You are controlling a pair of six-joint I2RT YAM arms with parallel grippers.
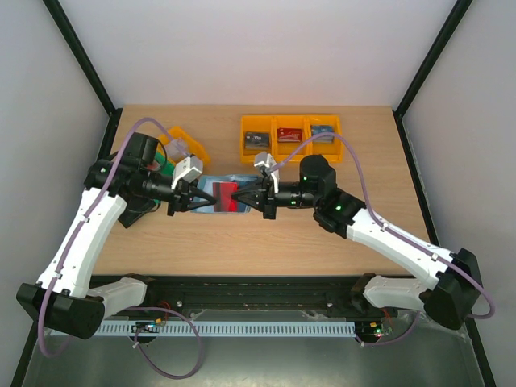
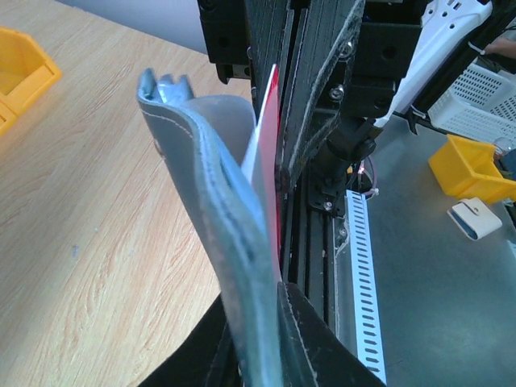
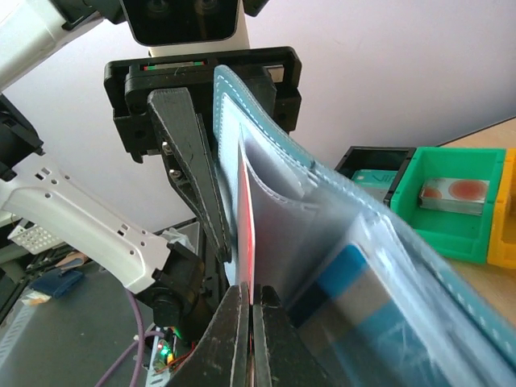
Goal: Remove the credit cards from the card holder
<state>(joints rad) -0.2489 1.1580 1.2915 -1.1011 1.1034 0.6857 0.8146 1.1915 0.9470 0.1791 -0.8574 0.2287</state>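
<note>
Wooden desk (image 1: 322,234): card holder (image 1: 210,190) held above it, clamped by the left fingers (image 1: 190,202). The right fingers (image 3: 246,347) are pressed together on a red card (image 3: 246,234) in its pocket. Extraction step; next probably needs a straight pull out, holder steady.

1. Pale wooden tabletop (image 1: 242,242), evenly lit.
2. Plain white walls (image 1: 258,48) enclose it at back and sides.
3. Black frame posts (image 1: 81,56) run up the corners.
4. Grey metal surface (image 1: 282,363) lies beyond the tabletop's near edge.

credit card (image 1: 229,197) in card holder (image 1: 210,182), bins (image 1: 290,138) behind
</note>
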